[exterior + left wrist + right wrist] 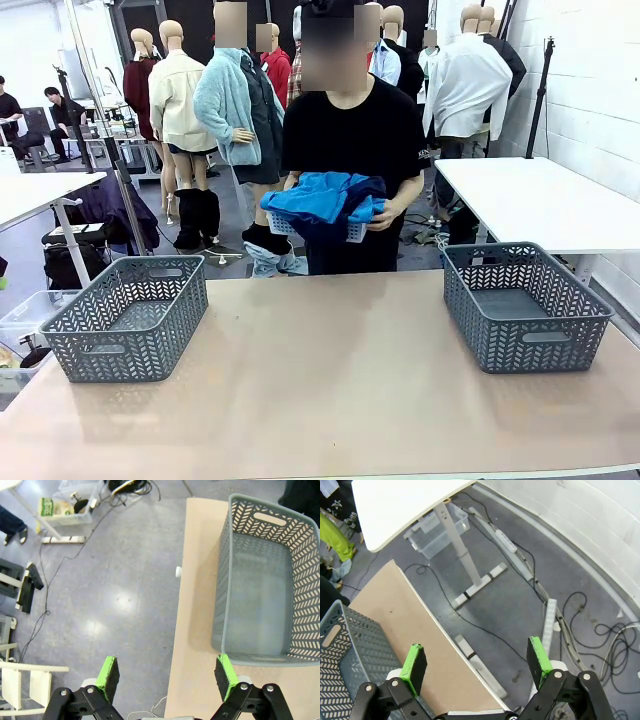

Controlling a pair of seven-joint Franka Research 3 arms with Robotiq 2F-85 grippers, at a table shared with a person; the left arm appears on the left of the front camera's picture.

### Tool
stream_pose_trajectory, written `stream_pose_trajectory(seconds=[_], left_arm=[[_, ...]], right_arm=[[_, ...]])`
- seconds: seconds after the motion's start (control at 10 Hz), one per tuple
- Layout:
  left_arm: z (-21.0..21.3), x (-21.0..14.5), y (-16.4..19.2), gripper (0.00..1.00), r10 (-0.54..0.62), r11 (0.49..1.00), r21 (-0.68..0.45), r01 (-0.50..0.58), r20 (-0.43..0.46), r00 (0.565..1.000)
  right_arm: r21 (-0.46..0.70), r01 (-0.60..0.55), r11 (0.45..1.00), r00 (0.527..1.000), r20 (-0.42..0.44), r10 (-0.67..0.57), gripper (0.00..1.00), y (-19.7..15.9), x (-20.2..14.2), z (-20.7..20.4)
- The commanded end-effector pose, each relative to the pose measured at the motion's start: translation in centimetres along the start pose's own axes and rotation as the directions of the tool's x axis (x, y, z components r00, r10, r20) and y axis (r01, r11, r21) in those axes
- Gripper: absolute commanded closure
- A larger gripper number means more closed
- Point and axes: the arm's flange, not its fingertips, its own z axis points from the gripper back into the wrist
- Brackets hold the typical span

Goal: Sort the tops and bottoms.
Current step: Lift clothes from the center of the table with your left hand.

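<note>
Both arms hung back, left gripper [166, 667] and right gripper [476, 652] gaping wide and empty off the table's [330, 370] ends, with the tops [320, 195] and bottoms [335, 226] heaped in the person's [350, 130] white basket [283, 226] across it, so the smart play was waiting for the pile, then pinching one garment alone.

Table [330, 375] lies open between left basket [125, 318] and right basket [525, 305].

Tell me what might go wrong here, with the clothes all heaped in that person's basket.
1. The tops and bottoms lie tangled in one heap in the white basket, so grabbing one could drag another along.
2. The person's hand grips that basket, so the open left gripper or right gripper, reaching in, might bump it.
</note>
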Motion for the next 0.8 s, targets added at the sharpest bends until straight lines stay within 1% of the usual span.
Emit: stream_pose_trajectory(seconds=[0.0, 0.7], left_arm=[[0.01, 0.06, 0.03, 0.00, -0.005, 1.000, 0.005, 0.005, 0.006, 1.000], [0.01, 0.06, 0.03, 0.00, -0.005, 1.000, 0.005, 0.005, 0.006, 1.000]], right_arm=[[-0.006, -0.014, 1.000, 1.000, -0.005, 0.014, 0.00, -0.03, 0.03, 0.11], [-0.006, -0.014, 1.000, 1.000, -0.005, 0.014, 0.00, -0.03, 0.03, 0.11]])
